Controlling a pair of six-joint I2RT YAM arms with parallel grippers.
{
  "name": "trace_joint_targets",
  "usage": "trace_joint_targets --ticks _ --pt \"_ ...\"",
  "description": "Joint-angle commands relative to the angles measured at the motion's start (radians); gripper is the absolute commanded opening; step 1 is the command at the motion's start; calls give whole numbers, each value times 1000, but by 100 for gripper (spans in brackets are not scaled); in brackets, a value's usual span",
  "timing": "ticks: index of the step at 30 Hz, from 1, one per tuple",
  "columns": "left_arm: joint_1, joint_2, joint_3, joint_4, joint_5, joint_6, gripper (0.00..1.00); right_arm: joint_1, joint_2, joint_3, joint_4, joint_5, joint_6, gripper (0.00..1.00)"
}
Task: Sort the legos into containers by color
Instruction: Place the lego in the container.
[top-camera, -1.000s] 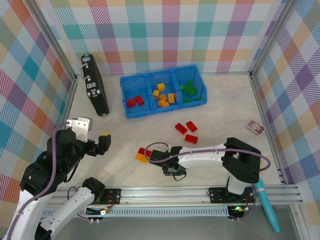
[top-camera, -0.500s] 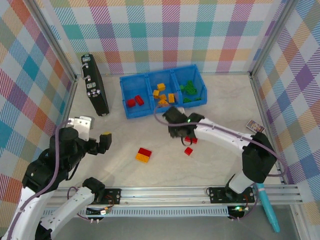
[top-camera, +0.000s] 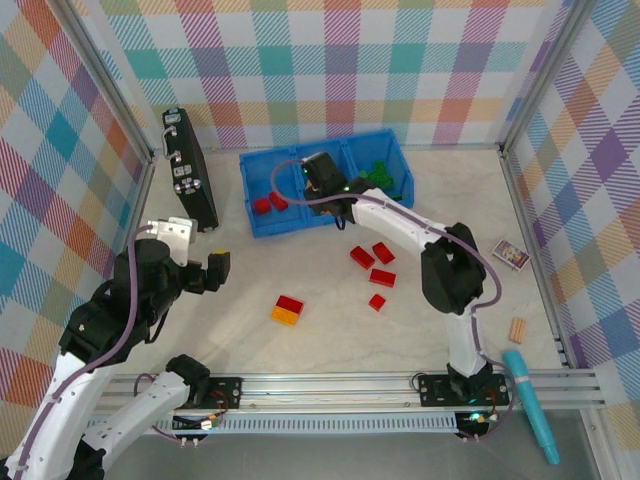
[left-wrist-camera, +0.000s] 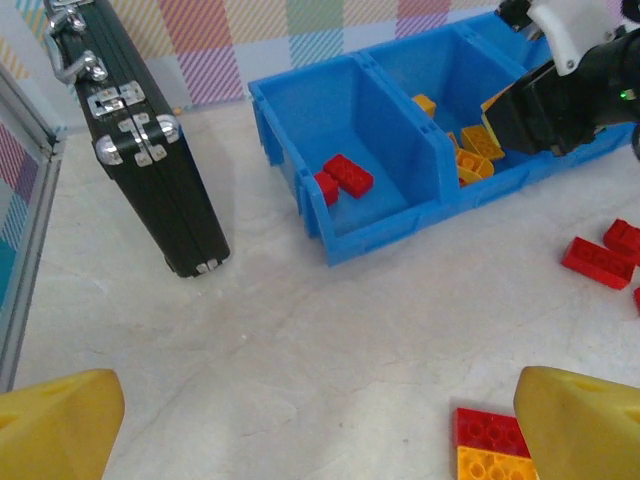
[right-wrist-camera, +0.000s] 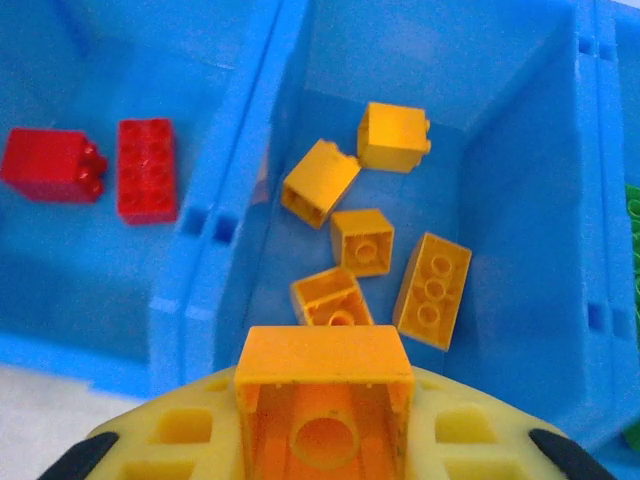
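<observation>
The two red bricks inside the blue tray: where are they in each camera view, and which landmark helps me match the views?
Top external: two red bricks in the blue tray's left compartment, upper middle.
Left wrist: near the centre, on the compartment floor.
Right wrist: far left, side by side.
Shared landmark: the dividing wall just right of them.

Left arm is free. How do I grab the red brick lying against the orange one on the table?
Come straight down with the open left gripper and close across the short ends of the red brick: it lies flat, studs up, with the orange brick against one long side.
</observation>
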Motion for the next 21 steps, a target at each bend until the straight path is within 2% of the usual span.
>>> trace_joint_targets --ticks 1,5,12,18,21 --pt "8 12 -5 42 -32 35 100 -50 52 74 23 -77 -9 30" --pt "8 40 -1 43 -37 61 100 -85 136 156 23 -108 -10 32" --pt "8 79 2 48 -26 40 100 -125 308 381 -105 -115 19 36" --pt "9 76 1 40 -35 36 100 -136 355 434 -123 -151 35 38" --pt "8 79 5 38 -44 25 100 -136 369 447 -138 -172 35 44"
